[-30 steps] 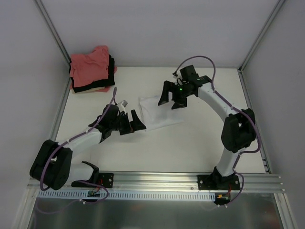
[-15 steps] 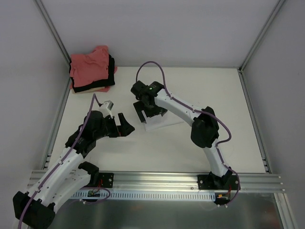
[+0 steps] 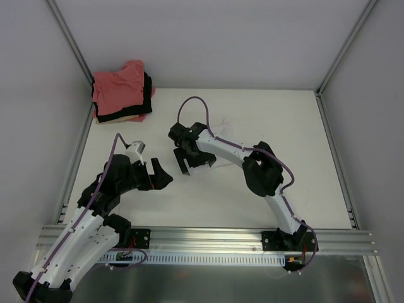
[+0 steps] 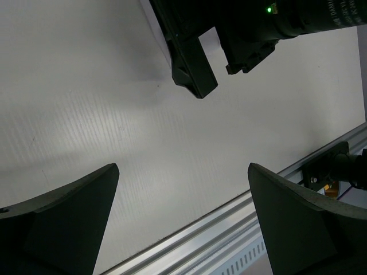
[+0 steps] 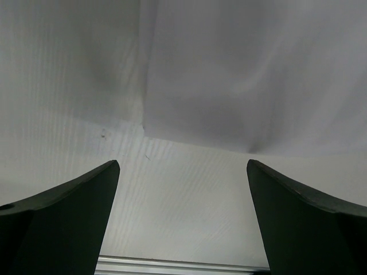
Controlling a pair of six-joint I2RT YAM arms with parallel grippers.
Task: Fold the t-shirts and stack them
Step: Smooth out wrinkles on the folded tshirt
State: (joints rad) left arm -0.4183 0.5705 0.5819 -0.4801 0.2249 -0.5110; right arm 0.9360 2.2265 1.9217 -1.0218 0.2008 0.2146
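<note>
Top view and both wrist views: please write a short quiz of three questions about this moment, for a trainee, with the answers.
1. True or false: the left gripper holds a shirt.
2. Which colour lies on top of the pile in the back-left corner? A black, B salmon-pink, C white.
3. Which gripper is nearer the white shirt?

Key: 1 false, it is open and empty. 2 B. 3 the right gripper, also open.

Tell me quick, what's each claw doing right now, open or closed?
Left claw: open, holding nothing.
Right claw: open, empty, over the edge of the white t-shirt.
</note>
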